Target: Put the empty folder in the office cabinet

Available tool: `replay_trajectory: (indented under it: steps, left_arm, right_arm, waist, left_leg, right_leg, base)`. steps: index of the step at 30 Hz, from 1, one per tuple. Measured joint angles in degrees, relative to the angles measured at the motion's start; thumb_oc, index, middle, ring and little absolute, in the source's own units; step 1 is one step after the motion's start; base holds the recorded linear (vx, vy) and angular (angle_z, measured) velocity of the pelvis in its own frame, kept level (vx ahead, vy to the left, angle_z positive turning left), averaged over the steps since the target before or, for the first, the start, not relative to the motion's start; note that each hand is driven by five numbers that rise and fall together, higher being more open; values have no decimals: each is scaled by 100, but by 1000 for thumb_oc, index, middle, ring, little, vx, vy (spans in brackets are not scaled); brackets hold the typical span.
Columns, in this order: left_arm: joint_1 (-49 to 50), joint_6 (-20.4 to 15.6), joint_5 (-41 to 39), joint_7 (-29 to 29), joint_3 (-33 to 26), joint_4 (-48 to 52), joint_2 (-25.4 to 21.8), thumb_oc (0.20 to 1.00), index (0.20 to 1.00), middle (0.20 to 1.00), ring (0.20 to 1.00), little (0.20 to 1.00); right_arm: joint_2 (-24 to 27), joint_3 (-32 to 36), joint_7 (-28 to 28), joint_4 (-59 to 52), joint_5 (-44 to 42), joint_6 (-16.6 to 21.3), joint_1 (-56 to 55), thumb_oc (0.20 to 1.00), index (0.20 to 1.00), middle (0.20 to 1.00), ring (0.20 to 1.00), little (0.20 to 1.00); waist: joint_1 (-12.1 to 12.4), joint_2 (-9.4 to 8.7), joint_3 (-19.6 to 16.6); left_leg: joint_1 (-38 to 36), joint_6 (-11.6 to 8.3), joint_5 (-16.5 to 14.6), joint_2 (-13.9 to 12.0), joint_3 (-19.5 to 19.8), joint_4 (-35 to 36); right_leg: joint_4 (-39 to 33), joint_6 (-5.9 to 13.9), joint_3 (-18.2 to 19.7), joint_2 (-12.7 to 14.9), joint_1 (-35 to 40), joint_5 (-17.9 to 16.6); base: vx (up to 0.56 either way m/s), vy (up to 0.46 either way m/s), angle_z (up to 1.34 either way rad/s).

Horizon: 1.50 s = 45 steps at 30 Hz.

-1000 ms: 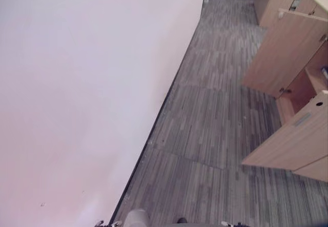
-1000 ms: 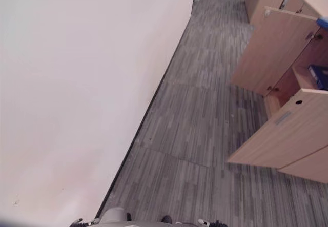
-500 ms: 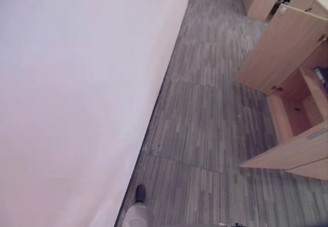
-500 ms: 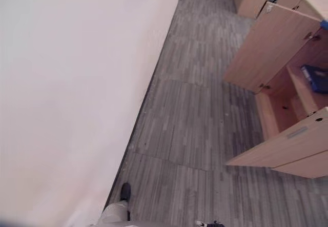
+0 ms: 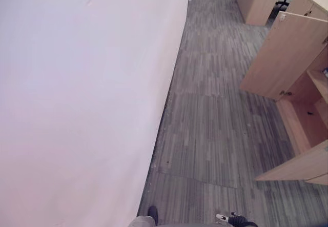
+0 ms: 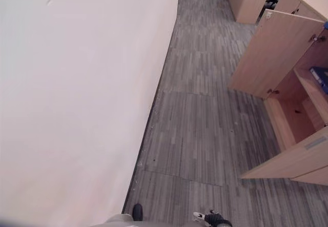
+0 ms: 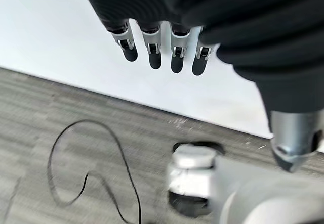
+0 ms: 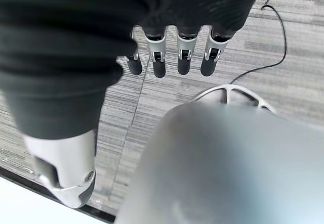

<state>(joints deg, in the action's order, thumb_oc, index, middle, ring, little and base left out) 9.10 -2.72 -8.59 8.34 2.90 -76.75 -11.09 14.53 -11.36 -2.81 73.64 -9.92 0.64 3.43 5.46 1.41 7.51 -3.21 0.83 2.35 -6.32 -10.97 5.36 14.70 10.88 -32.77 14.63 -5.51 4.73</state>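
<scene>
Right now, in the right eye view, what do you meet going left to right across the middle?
White wall → grey striped carpet floor → open wooden cabinet door → open cabinet interior, with a blue folder on its shelf.

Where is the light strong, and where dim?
Right eye view: the white wall is evenly bright, without glare; the cabinet's inside is dimmer than its door. Left wrist view: the left hand looks dark against the bright wall. Right wrist view: the floor past the right hand is evenly lit.
</scene>
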Motion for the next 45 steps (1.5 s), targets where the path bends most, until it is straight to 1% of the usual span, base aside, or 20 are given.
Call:
replay_trajectory:
  steps: [1, 2, 5, 7, 13, 15, 17, 18, 21, 23, 25, 27, 30, 33, 36, 37, 38, 41, 43, 45]
  left_arm:
    - [-22, -24, 2, 18, -82, 37, -166, 1000, 1000, 1000, 1000, 1000]
    - [-111, -18, 6, 47, -114, 37, -244, 1000, 1000, 1000, 1000, 1000]
    - [-109, -118, 13, 73, -156, 151, -249, 1000, 1000, 1000, 1000, 1000]
    - [-236, -122, 52, 79, -291, 136, -335, 1000, 1000, 1000, 1000, 1000]
    - [-232, -71, 230, 35, -240, -85, -520, 1000, 1000, 1000, 1000, 1000]
    - [-371, -65, 229, 38, -235, -31, -515, 1000, 1000, 1000, 1000, 1000]
    - [-454, -65, 225, 67, -233, -16, -604, 1000, 1000, 1000, 1000, 1000]
    - [-456, -84, 220, 84, -268, 21, -647, 1000, 1000, 1000, 1000, 1000]
    - [-477, -179, 99, 116, -242, 76, -501, 1000, 1000, 1000, 1000, 1000]
    - [-495, -198, 99, 113, -243, 94, -401, 1000, 1000, 1000, 1000, 1000]
    - [-484, -194, 97, 118, -254, 94, -389, 1000, 1000, 1000, 1000, 1000]
    - [-475, -190, 96, 117, -253, 94, -327, 1000, 1000, 1000, 1000, 1000]
    - [-492, -168, 72, 132, -278, 63, -240, 1000, 1000, 1000, 1000, 1000]
    - [-478, -160, -20, 140, -291, 52, -209, 1000, 1000, 1000, 1000, 1000]
    - [-479, -156, -99, 190, -309, 29, -205, 1000, 1000, 1000, 1000, 1000]
    - [-419, -155, -129, 218, -372, 30, -136, 1000, 1000, 1000, 1000, 1000]
    - [-339, -148, -128, 231, -452, 28, -93, 1000, 1000, 1000, 1000, 1000]
    - [-490, -172, -181, 243, -535, 61, -298, 1000, 1000, 1000, 1000, 1000]
    - [-731, -203, -225, 234, -523, 103, -340, 1000, 1000, 1000, 1000, 1000]
    - [-808, -241, -225, 223, -468, 154, -291, 1000, 1000, 1000, 1000, 1000]
  right_arm:
    - [-49, -11, 1, -13, 2, 3, 18, 1000, 1000, 1000, 1000, 1000]
    - [16, -10, -7, -62, 5, -12, -126, 1000, 1000, 1000, 1000, 1000]
    - [206, 1, -58, -117, 4, -36, -147, 1000, 1000, 1000, 1000, 1000]
    - [182, 35, -76, -183, 4, -4, -146, 1000, 1000, 1000, 1000, 1000]
    - [112, 25, -106, -115, 1, -12, -326, 1000, 1000, 1000, 1000, 1000]
    - [128, 19, -126, -103, 0, -3, -374, 1000, 1000, 1000, 1000, 1000]
    - [8, 6, -133, -90, -5, -9, -299, 1000, 1000, 1000, 1000, 1000]
    - [-78, -5, -144, -96, -11, -1, -266, 1000, 1000, 1000, 1000, 1000]
    - [8, -175, -239, 53, -14, -1, -193, 1000, 1000, 1000, 1000, 1000]
    - [45, -376, -272, 77, -15, 2, -194, 1000, 1000, 1000, 1000, 1000]
    - [21, -378, -283, 89, -11, -8, -234, 1000, 1000, 1000, 1000, 1000]
    - [30, -363, -290, 104, -5, -7, -178, 1000, 1000, 1000, 1000, 1000]
    - [56, -369, -303, 145, 41, -2, -90, 1000, 1000, 1000, 1000, 1000]
    - [95, -353, -354, 142, 46, 5, -90, 1000, 1000, 1000, 1000, 1000]
    - [133, -336, -353, 241, 51, 8, -171, 1000, 1000, 1000, 1000, 1000]
    - [184, -327, -350, 295, 88, -3, -205, 1000, 1000, 1000, 1000, 1000]
    - [195, -347, -349, 337, 126, 3, -228, 1000, 1000, 1000, 1000, 1000]
    - [-158, -319, -330, 318, 215, 23, -250, 1000, 1000, 1000, 1000, 1000]
    - [-208, -167, -322, 316, 214, -33, -274, 1000, 1000, 1000, 1000, 1000]
    - [-173, -77, -265, 283, 213, -52, -231, 1000, 1000, 1000, 1000, 1000]
  waist:
    - [-22, -142, 2]
    - [-105, -226, -19]
    - [-32, -108, -104]
    - [-114, -6, -159]
    - [-177, -325, -302]
    - [-215, -339, -333]
    - [-158, -344, -322]
    - [-160, -466, -324]
    - [-38, -344, -265]
    - [-42, -421, -215]
    - [-30, -523, -116]
    - [-7, -617, 71]
    - [71, -577, 302]
    - [159, -399, 412]
    - [288, -217, 323]
    - [401, -57, 228]
    - [431, -11, 182]
    - [399, -483, 111]
    - [389, -588, 78]
    - [433, -475, 15]
  left_leg:
    - [-42, -54, -11, 81, 42, 25]
    - [-221, -144, 4, 65, 154, -25]
    - [-409, -306, -123, 273, -150, -309]
    - [-447, -406, -367, 140, -316, -137]
    - [-591, -622, -573, -127, -807, -190]
    - [-589, -642, -601, -220, -898, -299]
    - [-374, -676, -785, -353, -1068, -1074]
    - [-65, -666, -787, -487, -996, -2013]
    - [657, -833, -818, -933, -539, -3996]
    - [1083, -824, -868, -828, -546, -3769]
    - [1393, -832, -875, -770, -547, -3429]
    - [1414, -811, -687, -713, -501, -2260]
    - [1494, -1086, 118, -868, -174, -345]
    - [1609, -1254, 587, -1094, -95, 18]
    - [1557, -1250, 648, -1129, -53, -34]
    - [1251, -1194, 605, -1147, -10, -26]
    - [1180, -1084, 1038, -1092, 24, -31]
    - [1092, -686, 924, -449, -172, -138]
    - [1069, -510, 650, -123, -177, -332]
    - [949, -269, 384, 123, -245, -374]
  right_leg:
    - [-473, -116, 8, -115, -17, -429]
    - [-503, -515, -26, -154, 79, -537]
    - [-661, -544, -107, -279, 106, -475]
    - [-519, -713, -366, -457, -56, -380]
    - [123, -1103, -341, -557, -374, 126]
    - [229, -1049, -355, -619, -431, 242]
    - [162, -1161, -338, -671, -375, 292]
    - [-177, -1227, -218, -750, -146, 215]
    - [-1004, -1524, 68, -1172, 485, -44]
    - [-1407, -1573, 139, -1254, 596, -279]
    - [-1599, -1505, 240, -1275, 677, -249]
    - [-1750, -1495, 358, -1289, 784, -362]
    - [-1983, -1299, 428, -1397, 993, -431]
    - [-2010, -1279, 488, -1457, 1263, -289]
    - [-2011, -1061, 683, -1364, 1368, -176]
    - [-2009, -825, 862, -1326, 1443, -188]
    - [-2006, -603, 938, -1225, 1512, -239]
    - [-1934, -452, 591, -528, 1542, -465]
    - [-1805, -412, 423, -190, 1589, -577]
    - [-1189, -447, 259, 212, 1452, -533]
  base:
    - [167, -76, -5]
    - [201, -103, -5]
    - [185, -93, -47]
    - [216, -73, -18]
    - [239, -151, -40]
    - [195, -256, -30]
    - [153, -289, -53]
    - [131, -235, -64]
    - [94, -46, -57]
    - [78, 70, -37]
    - [106, 113, -10]
    - [181, 180, -19]
    - [274, 228, -21]
    - [178, 184, -15]
    - [322, 373, -40]
    - [280, 380, -72]
    - [273, 394, -79]
    - [357, 625, -17]
    - [245, 476, 20]
    - [266, 646, -7]
